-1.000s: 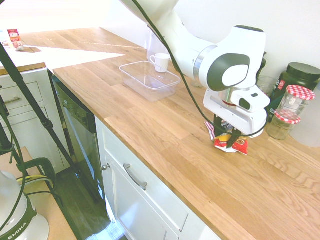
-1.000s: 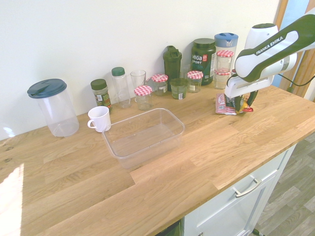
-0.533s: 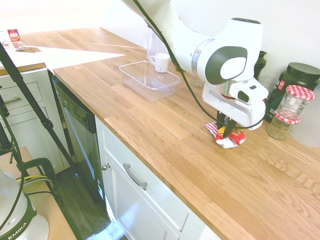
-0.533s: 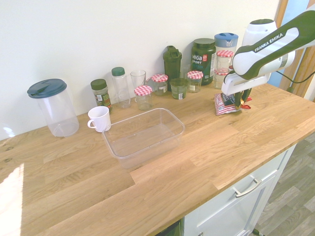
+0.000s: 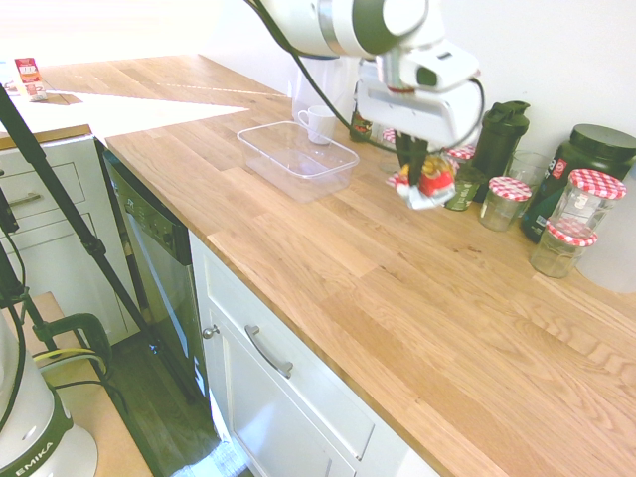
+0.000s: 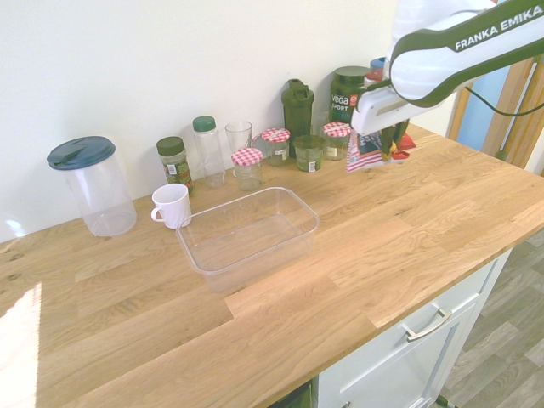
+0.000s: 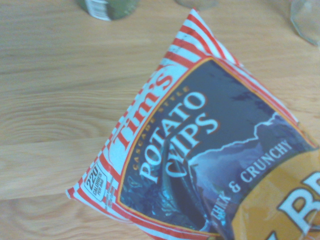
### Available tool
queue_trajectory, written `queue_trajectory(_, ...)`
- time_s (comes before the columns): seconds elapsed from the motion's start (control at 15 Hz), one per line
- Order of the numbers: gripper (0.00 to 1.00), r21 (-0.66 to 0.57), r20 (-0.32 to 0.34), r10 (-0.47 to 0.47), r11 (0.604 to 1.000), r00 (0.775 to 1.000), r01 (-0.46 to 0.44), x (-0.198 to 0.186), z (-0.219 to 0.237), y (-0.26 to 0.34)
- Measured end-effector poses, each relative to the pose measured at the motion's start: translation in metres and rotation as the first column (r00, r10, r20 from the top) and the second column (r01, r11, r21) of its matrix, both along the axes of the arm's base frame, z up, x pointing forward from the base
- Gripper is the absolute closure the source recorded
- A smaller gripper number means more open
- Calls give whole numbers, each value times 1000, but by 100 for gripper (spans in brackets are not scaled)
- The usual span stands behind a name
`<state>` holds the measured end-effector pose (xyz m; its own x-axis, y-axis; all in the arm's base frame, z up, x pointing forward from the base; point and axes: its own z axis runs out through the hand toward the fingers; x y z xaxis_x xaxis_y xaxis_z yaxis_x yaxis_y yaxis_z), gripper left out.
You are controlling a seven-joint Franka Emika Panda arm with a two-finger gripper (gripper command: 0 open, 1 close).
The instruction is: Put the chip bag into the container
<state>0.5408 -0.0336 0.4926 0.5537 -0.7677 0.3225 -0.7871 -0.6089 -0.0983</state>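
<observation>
The fingers are pinching the chip bag, which hangs clear of the surface, near the glass jars and outside the clear plastic container. The container sits open on the surface, with the white mug just beside it. The carry looks to be the step in hand, the pick-up being done. Next, the arm should bring the bag across until all of it is above the container, then lower it inside the rim and let go. The striped end sticks out sideways and could catch the rim.
</observation>
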Motion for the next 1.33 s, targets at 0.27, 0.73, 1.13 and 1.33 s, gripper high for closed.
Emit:
queue_trajectory(0.27,100,-79,-3,70,994,998,-70,-20,22,145)
queue_trajectory(0.73,100,-174,-128,98,977,987,-120,27,-45,260)
queue_trajectory(1.13,0,-209,-195,102,967,975,-143,42,-90,287)
queue_trajectory(1.33,0,-223,-223,98,964,970,-148,41,-104,289)
